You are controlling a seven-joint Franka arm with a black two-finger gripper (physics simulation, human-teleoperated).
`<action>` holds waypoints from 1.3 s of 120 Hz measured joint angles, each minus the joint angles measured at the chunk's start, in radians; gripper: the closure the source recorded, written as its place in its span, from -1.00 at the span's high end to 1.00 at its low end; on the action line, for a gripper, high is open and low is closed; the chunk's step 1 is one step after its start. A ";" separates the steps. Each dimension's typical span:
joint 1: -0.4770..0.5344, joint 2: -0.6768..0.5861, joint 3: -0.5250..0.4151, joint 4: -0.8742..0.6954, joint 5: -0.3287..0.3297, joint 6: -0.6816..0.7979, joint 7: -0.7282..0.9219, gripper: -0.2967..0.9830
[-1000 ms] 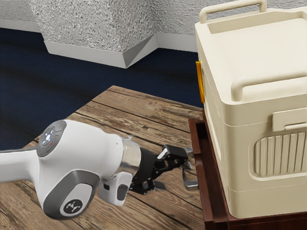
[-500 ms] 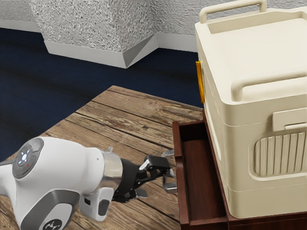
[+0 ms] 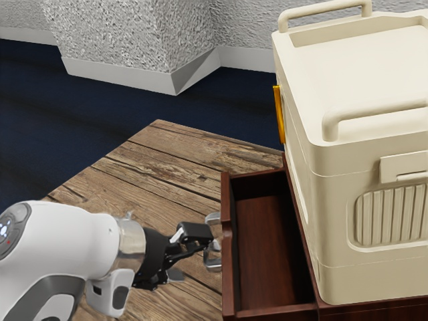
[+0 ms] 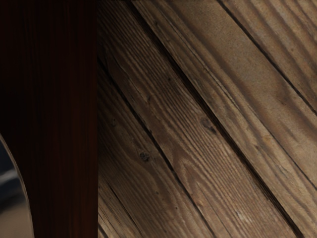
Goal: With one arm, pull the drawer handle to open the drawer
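Okay, so my claw (image 3: 195,258) looks open, fingers spread, with one right up at the handle (image 3: 213,265) and the other apart from it. I can't tell how firmly that one's hooked. The handle's on the front of the drawer (image 3: 227,287), which is well out from under the big cream box (image 3: 341,227). For any last bit, I'd pull slow and straight back, no twisting, or it could slip off. The arm (image 3: 63,241) comes in low over the worktop (image 3: 157,150), wrist reaching toward the drawer front.
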 joint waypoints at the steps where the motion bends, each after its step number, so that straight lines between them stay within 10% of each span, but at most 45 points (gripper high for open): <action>1: 0.000 -0.002 0.000 -0.002 0.000 -0.001 0.000 0.54; 156: 0.066 -0.151 0.028 -0.038 0.000 -0.083 -0.009 0.51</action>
